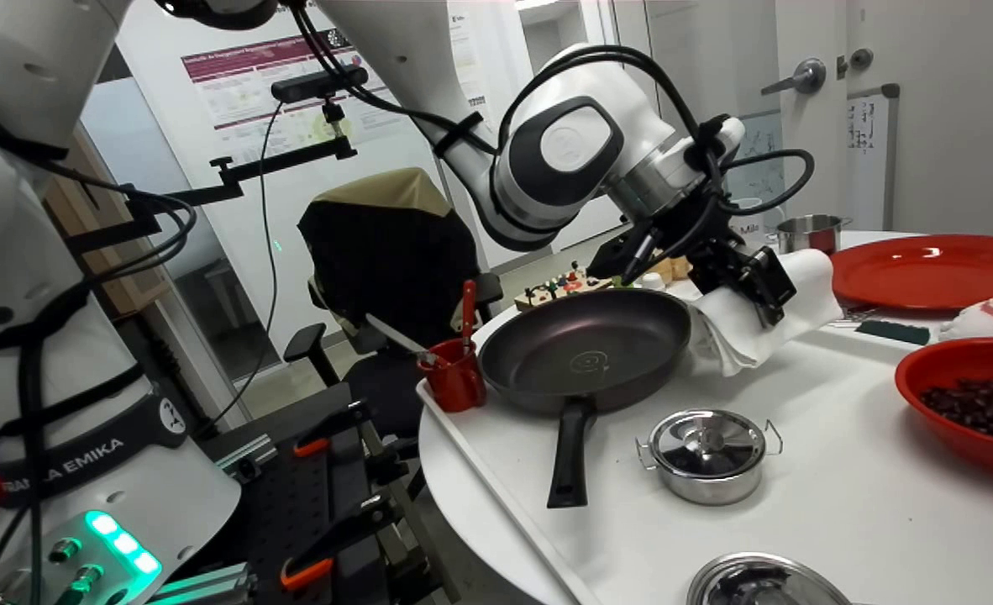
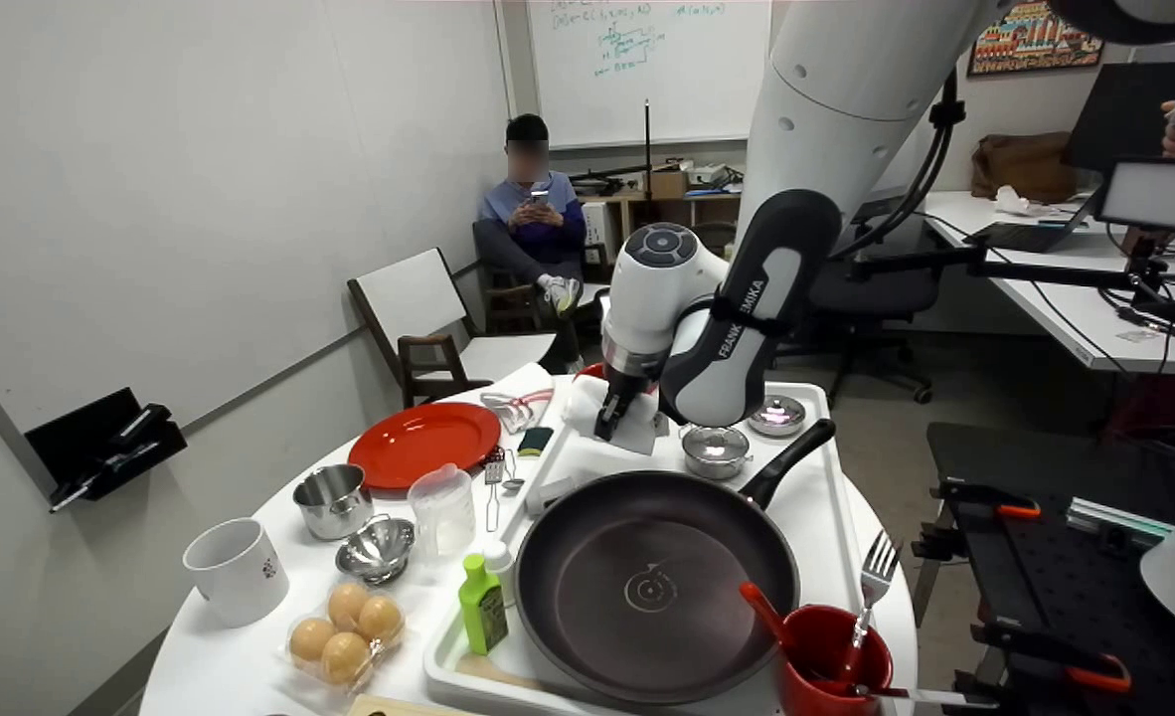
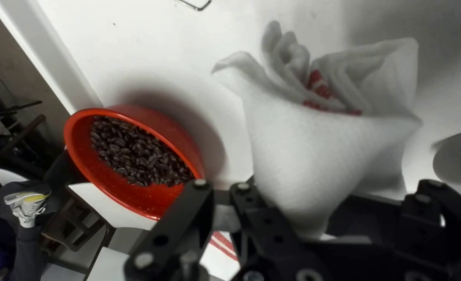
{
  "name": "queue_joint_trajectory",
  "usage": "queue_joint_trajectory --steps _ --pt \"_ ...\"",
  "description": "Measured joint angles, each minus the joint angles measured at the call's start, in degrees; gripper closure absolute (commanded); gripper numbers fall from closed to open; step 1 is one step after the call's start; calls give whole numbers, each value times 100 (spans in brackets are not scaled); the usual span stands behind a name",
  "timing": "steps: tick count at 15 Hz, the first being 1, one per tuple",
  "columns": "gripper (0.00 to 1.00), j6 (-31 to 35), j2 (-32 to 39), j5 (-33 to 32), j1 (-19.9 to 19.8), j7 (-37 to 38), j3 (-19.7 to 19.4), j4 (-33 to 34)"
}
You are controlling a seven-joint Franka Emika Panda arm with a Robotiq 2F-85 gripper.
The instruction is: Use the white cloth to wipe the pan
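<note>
The pincer [image 2: 607, 426] is clamped on a bunched white fabric cloth [image 3: 312, 148], in whose folds red markings [image 3: 319, 86] are exposed to the wrist view. The cloth is held outside the rim of a round, dark frying pan [image 2: 667, 527] fitted with a straight black handle [image 1: 572, 458]; whether its lower edge touches the rectangular white tray [image 2: 826, 527] below cannot be told. The pan is positioned toward one end of the tray, by which part of a white surface [image 2: 210, 666] is covered. Near the pan handle, a small, lidded silver metal pot [image 2: 715, 452] is placed on the tray. On the side of the cloth away from the pan, a round red bowl [image 3: 176, 133] is loaded with dark beans [image 3: 137, 154]. Beside the pan, a red cylindrical mug [image 2: 808, 694] is occupied by a metal fork [image 2: 878, 569] and further red-handled cutlery [image 2: 768, 615]. A lime-green bottle [image 2: 484, 607] is stood upright next to the opposite side of the pan. Outside the tray, a wide red plate [image 2: 422, 443] and four brown eggs [image 2: 345, 656] in a clear wrapper [image 2: 386, 648] are supported by the surface.
</note>
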Motion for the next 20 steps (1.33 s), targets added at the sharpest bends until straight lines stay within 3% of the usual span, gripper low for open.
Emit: queue_joint_trajectory --steps 9,14,20 --pt "3 -308 127 13 -31 269 4 255" --pt "0 -308 126 -10 -27 278 86 266" --pt "0 -209 -230 -345 58 -112 544 -12"
